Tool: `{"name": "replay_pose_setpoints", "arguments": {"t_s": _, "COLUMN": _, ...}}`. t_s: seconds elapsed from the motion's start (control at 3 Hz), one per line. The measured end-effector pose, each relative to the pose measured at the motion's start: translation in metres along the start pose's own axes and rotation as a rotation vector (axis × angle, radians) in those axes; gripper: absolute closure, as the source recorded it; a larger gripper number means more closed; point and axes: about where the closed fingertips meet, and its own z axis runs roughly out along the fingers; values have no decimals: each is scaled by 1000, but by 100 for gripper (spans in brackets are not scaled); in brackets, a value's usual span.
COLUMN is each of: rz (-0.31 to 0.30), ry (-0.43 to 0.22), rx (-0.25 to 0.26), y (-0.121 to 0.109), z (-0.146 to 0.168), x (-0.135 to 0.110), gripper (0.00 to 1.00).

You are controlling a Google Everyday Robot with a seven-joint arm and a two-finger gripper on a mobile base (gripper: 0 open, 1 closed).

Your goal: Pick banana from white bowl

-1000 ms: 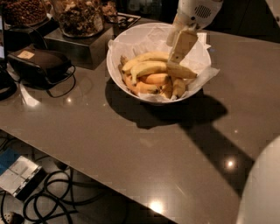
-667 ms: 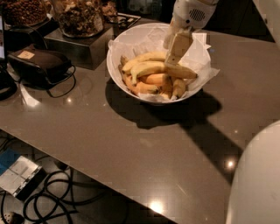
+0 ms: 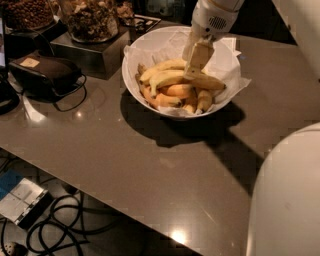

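The white bowl (image 3: 134, 75), lined with crinkled white paper, stands at the back middle of the grey table. It holds several bananas. A long, curved, pale yellow banana (image 3: 167, 78) lies across the top of the pile, with shorter orange-tinted ones below it. My gripper (image 3: 195, 67) reaches down into the bowl from the upper right, and its tip is at the right part of the long banana. The arm's white wrist (image 3: 215, 15) is above the bowl's far rim.
Glass jars of nuts (image 3: 90, 20) stand on a metal box (image 3: 87, 52) at the back left. A black case (image 3: 45, 72) with a cable lies left of the bowl. My white body (image 3: 290, 200) fills the lower right. Cables (image 3: 55, 225) lie on the floor past the table's front edge.
My gripper has moved a little to the left and lower into the bowl, onto the bananas. The bowl and the bananas have not shifted.
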Motion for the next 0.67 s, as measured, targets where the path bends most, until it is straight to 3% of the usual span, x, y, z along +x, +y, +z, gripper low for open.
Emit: {"name": "replay_pose_setpoints", "arguments": {"t_s": 0.67, "rz": 16, "ry": 4, "rx": -40, "y": 4, "z": 16, "x": 3, "gripper": 50}}
